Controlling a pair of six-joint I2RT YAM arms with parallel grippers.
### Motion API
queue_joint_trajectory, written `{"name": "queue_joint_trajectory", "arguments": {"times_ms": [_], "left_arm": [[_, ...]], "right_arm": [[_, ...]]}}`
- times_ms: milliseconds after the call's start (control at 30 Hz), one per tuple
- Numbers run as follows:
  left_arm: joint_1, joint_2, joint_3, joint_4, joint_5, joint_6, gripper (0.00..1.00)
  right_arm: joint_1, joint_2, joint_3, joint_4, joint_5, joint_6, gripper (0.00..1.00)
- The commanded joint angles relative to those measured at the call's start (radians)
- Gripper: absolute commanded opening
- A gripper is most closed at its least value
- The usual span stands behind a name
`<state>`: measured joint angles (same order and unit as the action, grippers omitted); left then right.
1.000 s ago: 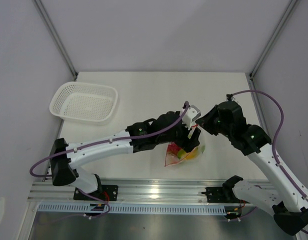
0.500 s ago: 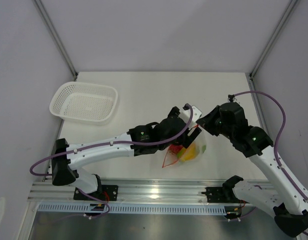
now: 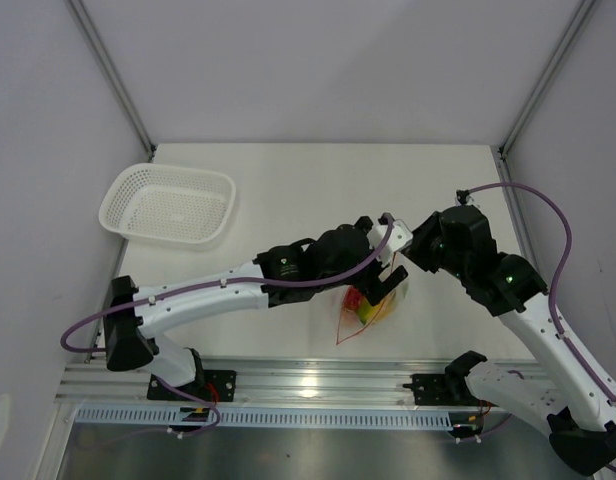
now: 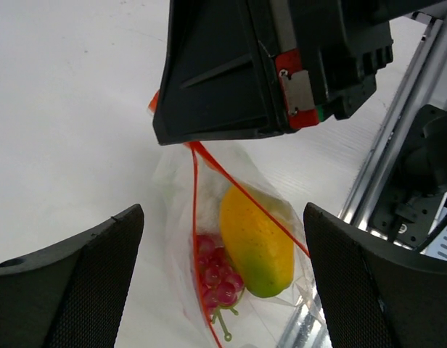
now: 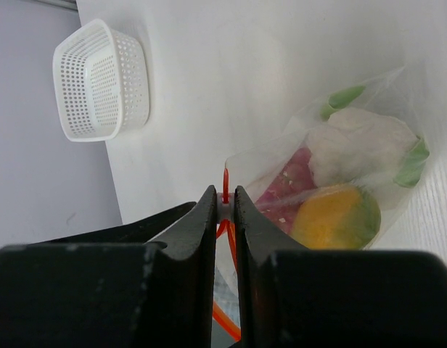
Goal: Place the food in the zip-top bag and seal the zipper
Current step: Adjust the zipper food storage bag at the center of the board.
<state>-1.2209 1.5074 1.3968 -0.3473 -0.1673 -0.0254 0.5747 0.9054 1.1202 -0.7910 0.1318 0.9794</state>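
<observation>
Right fingers (image 5: 202,239) are narrow and pinch the red-orange zipper (image 5: 225,183) at one end of the mouth, I think to hold the zip-top bag (image 5: 271,163) steady so that the food does not slide out. My left fingers (image 4: 78,283) are spread wide and hold nothing. The bag is beyond their tips, between them but apart from both, over the desk (image 4: 64,109), with the mango (image 4: 256,243), the grape bunch (image 4: 216,272) and a white-and-green vegetable (image 5: 361,145) inside. The two red edges of the mouth run apart, so by my judgement only the sealing remains.
</observation>
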Motion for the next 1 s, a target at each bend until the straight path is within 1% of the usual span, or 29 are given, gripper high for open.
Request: {"name": "queue_joint_trajectory", "arguments": {"times_ms": [0,100,133,200,233,400,433,500,600,633,700,733,833,867,933,967], "left_arm": [[0.006,0.043,0.056,-0.007,0.066,-0.053,0.91],[0.004,0.068,0.082,-0.024,0.043,-0.128,0.86],[0.004,0.079,0.084,-0.03,0.031,-0.145,0.83],[0.004,0.091,0.09,-0.044,0.006,-0.195,0.79],[0.004,0.103,0.088,-0.05,0.008,-0.205,0.75],[-0.009,0.116,0.084,-0.065,-0.038,-0.243,0.68],[-0.009,0.111,0.082,-0.064,-0.041,-0.248,0.65],[-0.009,0.106,0.071,-0.055,-0.041,-0.251,0.63],[-0.009,0.1,0.061,-0.045,-0.015,-0.255,0.51],[-0.009,0.099,0.057,-0.044,-0.005,-0.257,0.36],[-0.005,0.088,0.048,-0.032,0.031,-0.258,0.2],[0.0,0.083,0.036,-0.029,0.047,-0.261,0.15],[0.035,0.056,0.009,-0.015,0.126,-0.289,0.01],[0.053,0.048,-0.008,-0.013,0.144,-0.295,0.01],[0.07,0.015,-0.028,-0.012,0.19,-0.292,0.01],[0.078,0.002,-0.05,-0.012,0.204,-0.291,0.01]], "right_arm": [[0.005,-0.019,0.001,0.05,0.012,0.018,0.0],[0.005,-0.019,-0.002,0.047,0.019,0.022,0.0],[0.005,-0.019,-0.003,0.045,0.023,0.022,0.0],[0.005,-0.022,-0.002,0.039,0.037,0.028,0.0],[0.005,-0.025,-0.002,0.036,0.041,0.028,0.0],[0.005,-0.023,0.0,0.021,0.081,0.035,0.0],[0.005,-0.023,-0.002,0.022,0.083,0.033,0.0],[0.005,-0.022,-0.005,0.024,0.084,0.035,0.0],[0.005,-0.016,-0.007,0.026,0.084,0.035,0.0],[0.005,-0.016,-0.007,0.027,0.083,0.031,0.0],[0.005,-0.013,-0.008,0.032,0.078,0.022,0.0],[0.004,-0.011,-0.007,0.033,0.077,0.015,0.0],[-0.006,0.0,0.0,0.042,0.046,-0.033,0.13],[-0.013,0.003,0.003,0.048,-0.001,-0.08,0.25],[-0.036,0.016,0.019,0.061,-0.058,-0.137,0.34],[-0.067,0.021,0.027,0.058,-0.084,-0.162,0.42]]}}
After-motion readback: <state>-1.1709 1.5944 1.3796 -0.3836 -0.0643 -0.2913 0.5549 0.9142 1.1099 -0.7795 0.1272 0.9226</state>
